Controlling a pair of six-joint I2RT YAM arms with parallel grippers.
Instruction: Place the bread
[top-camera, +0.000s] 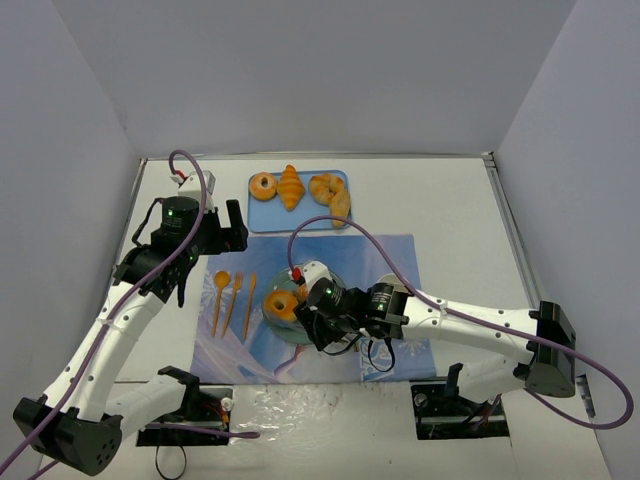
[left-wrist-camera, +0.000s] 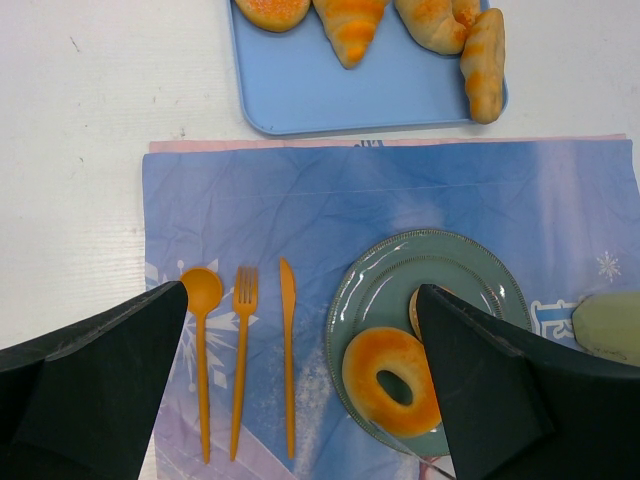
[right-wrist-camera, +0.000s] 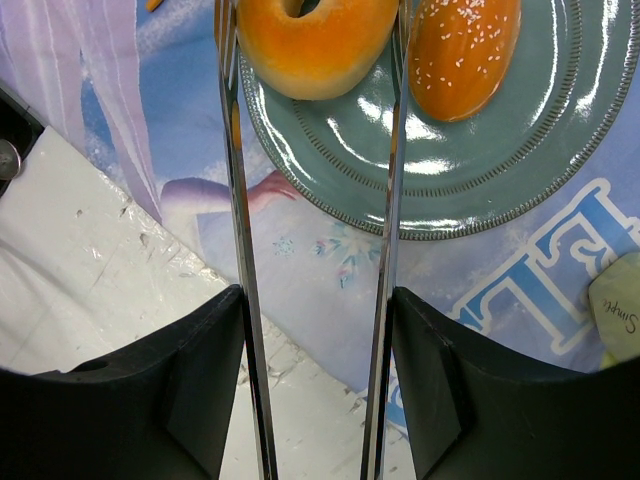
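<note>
Your right gripper (right-wrist-camera: 315, 300) clasps tongs (right-wrist-camera: 390, 200) flanking the ring bread (right-wrist-camera: 330, 55) on the plate (right-wrist-camera: 470, 170): judge it light, soft and glossy, so squeeze its outer sides gently, while your left gripper (left-wrist-camera: 300, 290) hangs released.

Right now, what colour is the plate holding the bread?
Grey-green plate, clearest in the left wrist view.

Bright, even overhead light; soft short shadows; specular glare on plate (right-wrist-camera: 430, 165); all 3 views sharp.
</note>
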